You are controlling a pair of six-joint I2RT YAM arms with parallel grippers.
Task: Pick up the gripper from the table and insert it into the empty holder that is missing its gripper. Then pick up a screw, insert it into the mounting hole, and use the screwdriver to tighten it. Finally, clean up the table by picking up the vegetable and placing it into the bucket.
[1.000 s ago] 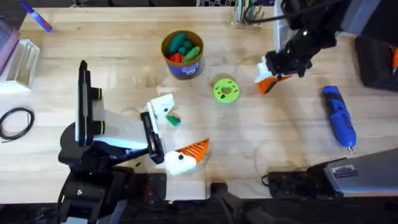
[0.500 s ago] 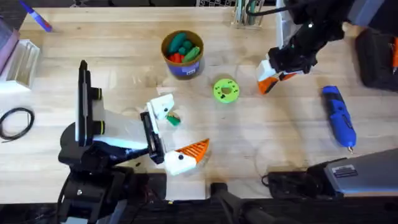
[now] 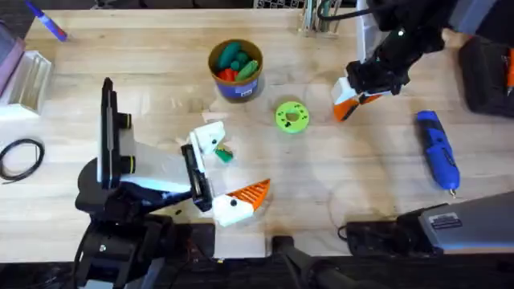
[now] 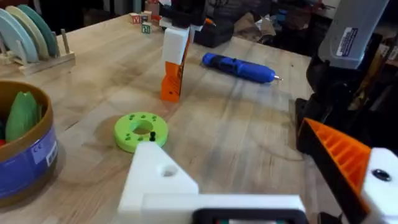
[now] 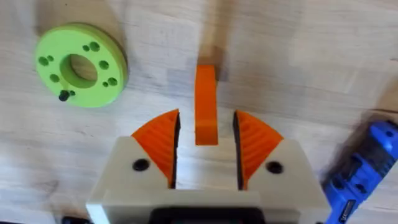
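The small orange ribbed gripper (image 5: 206, 106) stands on the table between the orange pads of my right gripper (image 5: 206, 140), which is open with a gap on each side. In the overhead view that right gripper (image 3: 350, 99) is right of the green disc (image 3: 291, 116), which carries a black screw (image 5: 64, 96). My left gripper (image 3: 229, 170) is open; one finger is the bare white holder (image 3: 210, 136), the other an orange wedge. The slim green vegetable (image 3: 223, 154) lies between them. The blue screwdriver (image 3: 438, 150) lies at the right. The bucket (image 3: 235, 87) holds toy vegetables.
A purple marker (image 3: 48, 24) and a clear box (image 3: 28, 76) sit at the far left, with a black cable loop (image 3: 20, 156) below them. A dark case (image 3: 486, 76) is at the right edge and a grey device (image 3: 454, 223) at the front right.
The right gripper shifted slightly right and away over the first half second, with the orange piece staying between its pads. It has held still since. The left arm has not moved.
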